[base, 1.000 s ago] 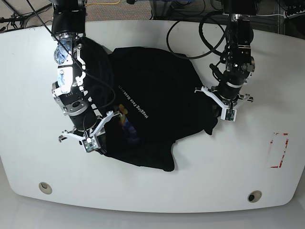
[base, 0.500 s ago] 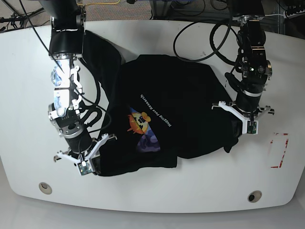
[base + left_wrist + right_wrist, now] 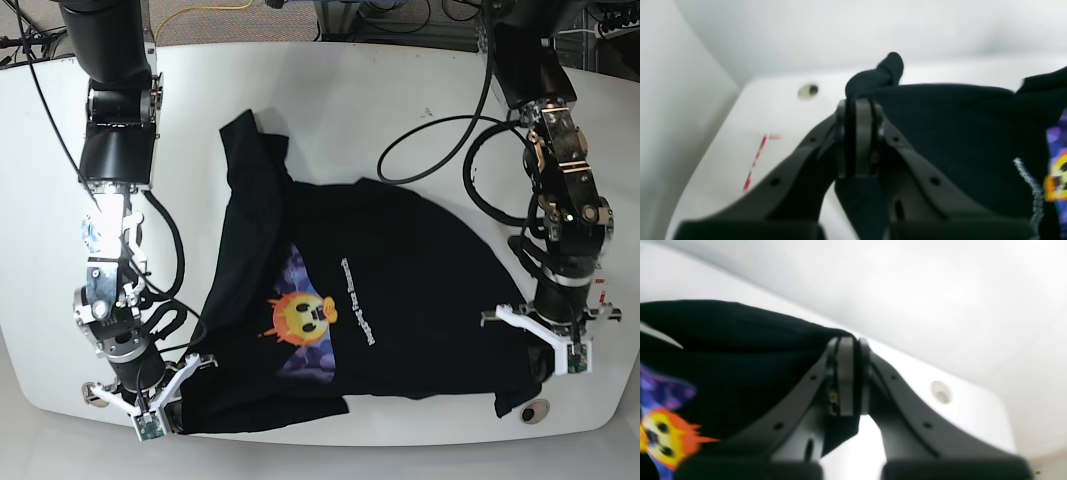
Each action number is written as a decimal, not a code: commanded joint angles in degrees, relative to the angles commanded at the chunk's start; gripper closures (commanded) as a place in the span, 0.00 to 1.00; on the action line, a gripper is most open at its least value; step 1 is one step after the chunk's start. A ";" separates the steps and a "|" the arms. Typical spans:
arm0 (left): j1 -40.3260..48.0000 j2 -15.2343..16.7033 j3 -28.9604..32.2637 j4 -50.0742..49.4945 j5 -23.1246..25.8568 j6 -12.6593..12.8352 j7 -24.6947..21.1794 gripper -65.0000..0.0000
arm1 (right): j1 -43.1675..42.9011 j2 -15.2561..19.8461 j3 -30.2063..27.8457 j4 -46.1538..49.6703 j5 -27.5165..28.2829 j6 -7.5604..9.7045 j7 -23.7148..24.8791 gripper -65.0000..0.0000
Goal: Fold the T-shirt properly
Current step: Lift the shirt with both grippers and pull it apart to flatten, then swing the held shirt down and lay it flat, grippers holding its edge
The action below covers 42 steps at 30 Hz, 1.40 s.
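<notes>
Black T-shirt (image 3: 400,300) pinched by both tools, left (image 3: 858,133), right (image 3: 846,373); base alone shows print.

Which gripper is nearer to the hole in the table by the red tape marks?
The left gripper. It is shut on the T-shirt hem just above the hole. The right gripper holds the opposite hem corner, across the table.

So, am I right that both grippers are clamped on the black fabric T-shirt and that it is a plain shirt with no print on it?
Not quite: both grippers are clamped on the black fabric T-shirt, the left gripper and the right gripper, but the shirt is not plain. The base view shows an orange and purple cartoon graphic and a line of white lettering on its chest.
</notes>
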 joint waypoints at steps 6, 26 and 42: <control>-7.74 -1.85 0.00 1.23 0.00 0.00 2.90 1.00 | 5.45 1.67 -0.09 -0.09 -1.05 2.55 -1.93 1.00; -20.84 -5.80 -0.26 1.32 -0.26 0.00 7.74 1.00 | 18.73 3.60 0.18 5.54 -1.85 10.90 -13.10 1.00; 2.81 -5.27 -0.35 3.87 -0.70 0.00 7.38 1.00 | -11.87 2.11 8.79 17.49 -1.76 10.99 -12.31 1.00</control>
